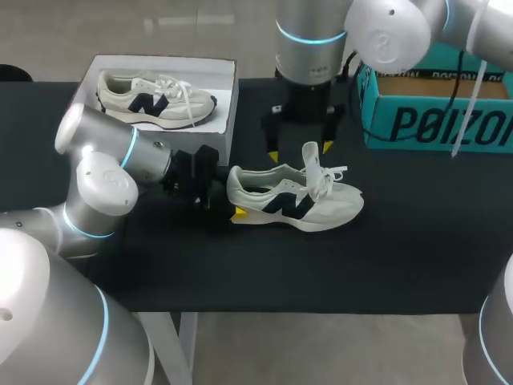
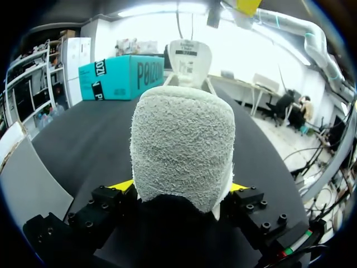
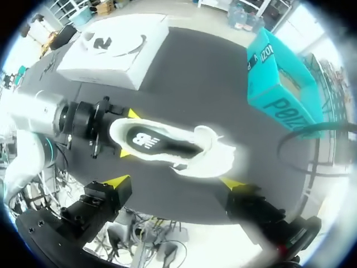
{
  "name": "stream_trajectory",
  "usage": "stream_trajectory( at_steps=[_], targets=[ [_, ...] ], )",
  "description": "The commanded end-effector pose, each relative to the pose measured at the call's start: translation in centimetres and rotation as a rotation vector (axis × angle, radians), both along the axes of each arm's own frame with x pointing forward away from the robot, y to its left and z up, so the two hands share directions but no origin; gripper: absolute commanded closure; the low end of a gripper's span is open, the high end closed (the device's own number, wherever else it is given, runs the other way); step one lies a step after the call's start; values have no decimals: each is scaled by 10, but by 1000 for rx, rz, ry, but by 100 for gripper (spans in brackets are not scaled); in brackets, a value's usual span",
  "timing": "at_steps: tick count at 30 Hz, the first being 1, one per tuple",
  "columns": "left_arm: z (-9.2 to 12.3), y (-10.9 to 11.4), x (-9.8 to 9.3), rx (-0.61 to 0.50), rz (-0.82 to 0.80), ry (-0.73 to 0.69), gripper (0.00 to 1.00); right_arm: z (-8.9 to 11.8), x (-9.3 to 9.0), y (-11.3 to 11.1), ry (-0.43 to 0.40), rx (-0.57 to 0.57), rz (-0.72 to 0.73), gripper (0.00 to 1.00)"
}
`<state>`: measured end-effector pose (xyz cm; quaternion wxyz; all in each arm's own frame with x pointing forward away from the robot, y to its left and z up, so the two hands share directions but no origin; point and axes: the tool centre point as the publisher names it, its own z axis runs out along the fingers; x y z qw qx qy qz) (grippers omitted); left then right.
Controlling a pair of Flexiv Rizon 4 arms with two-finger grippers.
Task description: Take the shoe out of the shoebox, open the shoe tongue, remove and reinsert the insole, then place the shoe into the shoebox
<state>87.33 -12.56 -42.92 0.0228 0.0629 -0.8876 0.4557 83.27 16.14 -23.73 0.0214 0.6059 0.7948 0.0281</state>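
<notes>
A white shoe (image 1: 292,199) with a dark side logo lies on its sole in the middle of the black table, toe to the right. Its tongue (image 2: 189,61) stands upright and the dark insole (image 3: 150,139) shows inside. My left gripper (image 1: 230,195) is at the heel, and in the left wrist view both fingers press the grey heel (image 2: 181,145) from its two sides. My right gripper (image 1: 299,151) hangs open just above and behind the shoe's laces, with nothing between its yellow fingertips (image 3: 117,181). The shoe (image 3: 173,146) lies below it.
A white shoebox (image 1: 228,88) at the back left holds a second white shoe (image 1: 156,98). A teal box (image 1: 437,112) stands at the back right. Bare black tabletop (image 1: 401,257) stretches in front of and to the right of the shoe.
</notes>
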Motion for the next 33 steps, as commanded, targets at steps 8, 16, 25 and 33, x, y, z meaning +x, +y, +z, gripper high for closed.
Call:
stream_trajectory(
  at_steps=[8,16,25,33],
  targets=[
    [0,0,0,0,-1,0,100,-4,7,1,57,163,782,0],
    [0,0,0,0,-1,0,100,-7,28,31,81,-62,1344,100],
    [0,0,0,0,-1,0,100,-12,31,30,151,-42,1363,100],
    [0,0,0,0,-1,0,100,-26,35,29,164,-53,1356,100]
  ],
)
